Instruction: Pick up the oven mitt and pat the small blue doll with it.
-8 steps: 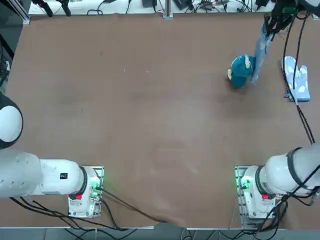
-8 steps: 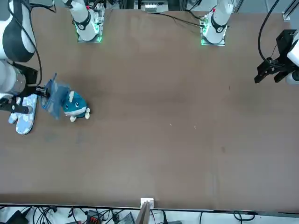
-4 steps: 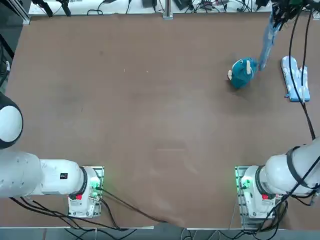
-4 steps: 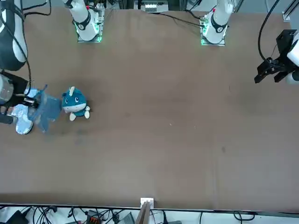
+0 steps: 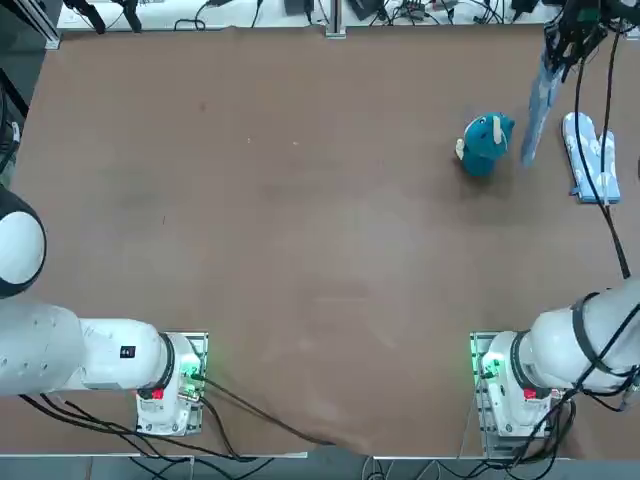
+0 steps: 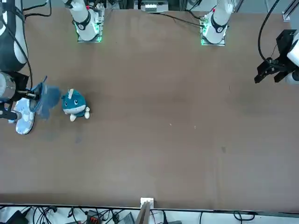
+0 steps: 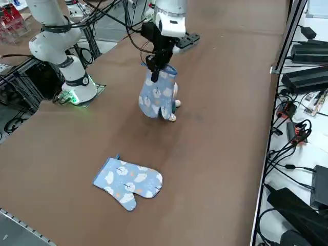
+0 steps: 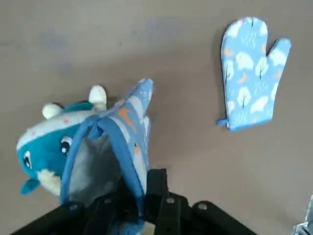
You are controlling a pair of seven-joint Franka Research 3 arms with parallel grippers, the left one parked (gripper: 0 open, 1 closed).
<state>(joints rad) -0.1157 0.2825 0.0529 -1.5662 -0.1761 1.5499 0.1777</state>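
My right gripper (image 7: 154, 70) is shut on the cuff of a light blue patterned oven mitt (image 7: 158, 98), which hangs below it above the table. The small blue doll (image 5: 485, 143), a teal plush with a pale face, stands on the table at the far right. The hanging oven mitt (image 5: 536, 104) is just to the doll's right, with a small gap between them. In the front view the mitt (image 6: 45, 99) hangs beside the doll (image 6: 74, 103). In the wrist view the mitt (image 8: 122, 142) dangles in front of the doll (image 8: 44, 147). From the right side, the mitt hides most of the doll.
A second oven mitt (image 5: 588, 155) of the same pattern lies flat near the table's right edge, also seen as the flat mitt (image 7: 128, 182) in the right side view. Cables run along the far edge (image 5: 330, 30) of the brown table.
A second ago the held mitt rested against the doll. It then swung away to the right, and now hangs just beside the doll. The doll stayed put.
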